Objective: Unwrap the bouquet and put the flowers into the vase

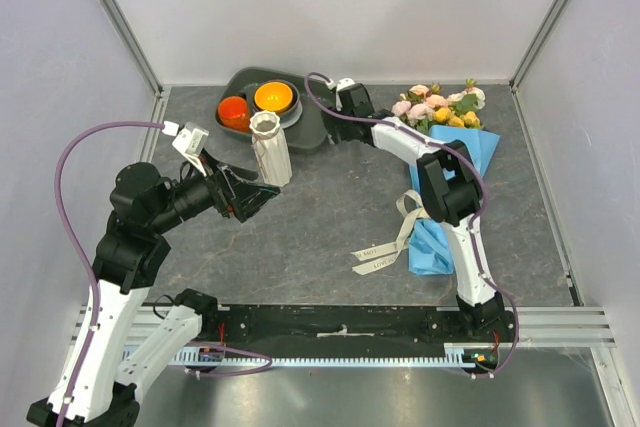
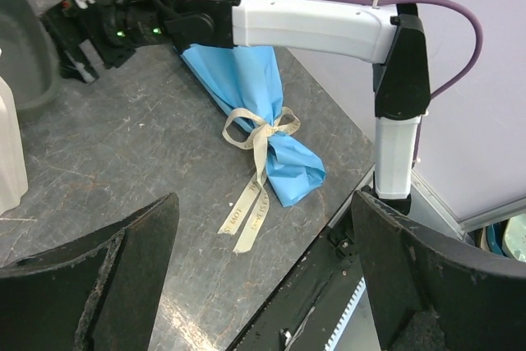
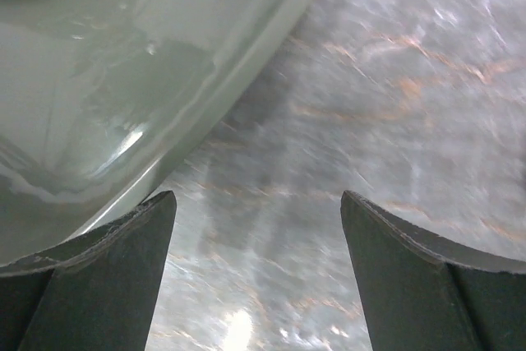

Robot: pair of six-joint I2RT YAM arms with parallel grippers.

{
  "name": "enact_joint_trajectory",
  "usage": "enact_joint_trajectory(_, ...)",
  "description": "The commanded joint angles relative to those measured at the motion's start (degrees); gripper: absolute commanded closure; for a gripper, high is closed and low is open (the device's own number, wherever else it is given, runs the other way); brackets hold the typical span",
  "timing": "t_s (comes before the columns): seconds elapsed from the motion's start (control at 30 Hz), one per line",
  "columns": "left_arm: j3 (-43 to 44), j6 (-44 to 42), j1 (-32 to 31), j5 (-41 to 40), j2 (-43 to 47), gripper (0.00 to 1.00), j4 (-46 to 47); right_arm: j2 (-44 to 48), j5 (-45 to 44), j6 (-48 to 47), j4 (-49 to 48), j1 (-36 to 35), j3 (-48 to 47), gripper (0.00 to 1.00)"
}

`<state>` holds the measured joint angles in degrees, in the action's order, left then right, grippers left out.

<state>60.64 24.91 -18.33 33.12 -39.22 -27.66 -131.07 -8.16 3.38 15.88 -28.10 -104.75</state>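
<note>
Top view: the bouquet [image 1: 465, 152] lies right of centre, flowers [image 1: 438, 107] toward the upper right, and its ribbon [image 1: 385, 247] is knotted round the blue cone. The vase [image 1: 270, 147] stands upright left of centre. The left gripper [image 1: 262, 194] is just beside it, jaws apart and empty. The right gripper [image 1: 340, 97] is down at the tray [image 1: 312, 135] edge, upper centre.

Left wrist view: the ribbon knot sits mid-frame, with its tails trailing toward the lower centre.

Right wrist view: jaws apart and empty, beside the tray rim at upper left.

Recommended procedure: pinch one loose ribbon tail near its end. Pull away from the knot while the other gripper pins the cone.
</note>
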Motion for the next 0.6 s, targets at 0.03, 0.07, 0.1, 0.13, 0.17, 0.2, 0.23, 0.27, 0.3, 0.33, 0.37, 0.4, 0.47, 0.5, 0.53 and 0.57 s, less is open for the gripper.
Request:
enact_joint_trajectory(0.03, 0.9, -2.1, 0.3, 0.4, 0.3, 0.09, -0.8, -2.9, 2.9, 1.5, -2.2, -3.1, -11.1, 0.09)
enact_joint_trajectory(0.07, 1.1, -2.1, 0.2, 0.4, 0.4, 0.09, -0.9, -2.3, 1.2, 2.1, -1.4, -3.1, -12.0, 0.09)
enact_joint_trajectory(0.1, 1.0, -2.1, 0.2, 0.4, 0.4, 0.09, -1.0, -1.7, -1.0, 2.5, 0.8, -3.1, -12.2, 0.07)
enact_joint_trajectory(0.13, 1.0, -2.2, 0.3, 0.4, 0.2, 0.09, -1.1, -0.9, -2.4, 2.7, 2.1, -2.9, -12.3, 0.06)
enact_joint_trajectory(0.17, 1.0, -2.2, 0.3, 0.4, 0.1, 0.09, -1.1, 1.0, -5.3, 2.8, 3.6, -2.8, -12.1, 0.05)
enact_joint_trajectory(0.2, 1.0, -2.2, 0.2, 0.4, -0.2, 0.09, -1.0, 2.2, -7.5, 3.0, 6.9, -2.8, -11.6, 0.03)
enact_joint_trajectory(0.23, 1.0, -2.2, 0.3, 0.8, -0.3, 0.09, -0.7, 3.7, -10.0, 3.6, 8.6, -2.7, -10.8, 0.02)
enact_joint_trajectory(0.27, 0.9, -2.1, 0.2, 1.2, -1.0, 0.09, -0.3, 7.1, -15.3, 4.9, 10.3, -2.5, -8.2, 0.02)
enact_joint_trajectory(0.3, 0.9, -2.1, 0.2, 1.7, -1.5, 0.09, 0.1, 9.1, -17.1, 5.8, 13.1, -1.8, -6.3, 0.02)
enact_joint_trajectory(0.33, 0.7, -1.6, 0.3, 3.4, -1.8, 0.09, 1.8, 11.4, -18.6, 6.9, 14.0, -1.4, -3.8, 0.02)
enact_joint_trajectory(0.37, 0.4, -1.3, 0.2, 4.5, -3.0, 0.09, 2.8, 17.0, -19.3, 9.1, 14.3, -0.7, 2.6, 0.02)
enact_joint_trajectory(0.4, 0.1, -0.5, 0.2, 5.8, -3.7, 0.1, 4.2, 20.2, -18.9, 10.1, 14.2, 0.5, 6.4, 0.02)
enact_joint_trajectory(0.47, -0.7, 0.9, 0.1, 10.5, -5.2, 0.12, 9.0, 29.3, -17.8, 11.9, 14.1, 1.8, 16.7, 0.02)
enact_joint_trajectory(0.5, -1.0, 2.7, 0.0, 11.9, -7.0, 0.13, 10.9, 32.3, -17.7, 14.3, 14.3, 2.8, 19.8, 0.02)
enact_joint_trajectory(0.53, -1.3, 3.6, -0.3, 13.9, -7.8, 0.14, 12.5, 38.1, -17.5, 15.1, 14.4, 3.0, 25.5, 0.02)
enact_joint_trajectory(0.57, -1.7, 4.5, -2.3, 14.2, -8.8, 0.16, 16.1, 40.9, -16.9, 15.7, 14.4, 3.0, 28.2, 0.02)
